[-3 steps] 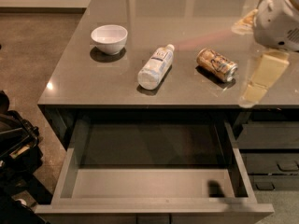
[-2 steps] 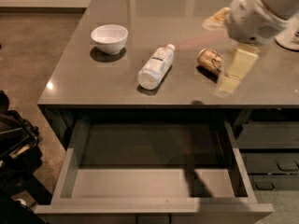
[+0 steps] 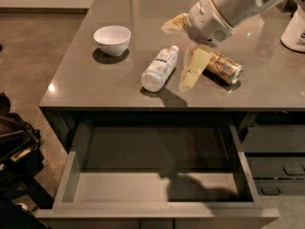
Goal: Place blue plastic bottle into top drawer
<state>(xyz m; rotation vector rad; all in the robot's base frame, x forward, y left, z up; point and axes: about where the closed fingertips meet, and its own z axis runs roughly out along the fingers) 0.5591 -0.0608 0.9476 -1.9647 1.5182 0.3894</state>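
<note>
gripper [image 3: 180, 51] is hovering wide open by the bottle [image 3: 159, 69] cap, I'd say it's lining up the grab; next it's needing to straddle it

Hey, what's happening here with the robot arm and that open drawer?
A robot arm is reaching over the grey countertop. Its gripper hangs between the blue plastic bottle and a gold-brown can, close beside the bottle. The bottle lies on its side on the counter and is not yet picked up. The top drawer below is pulled open, without the bottle in it. A white bowl sits farther left.
</note>
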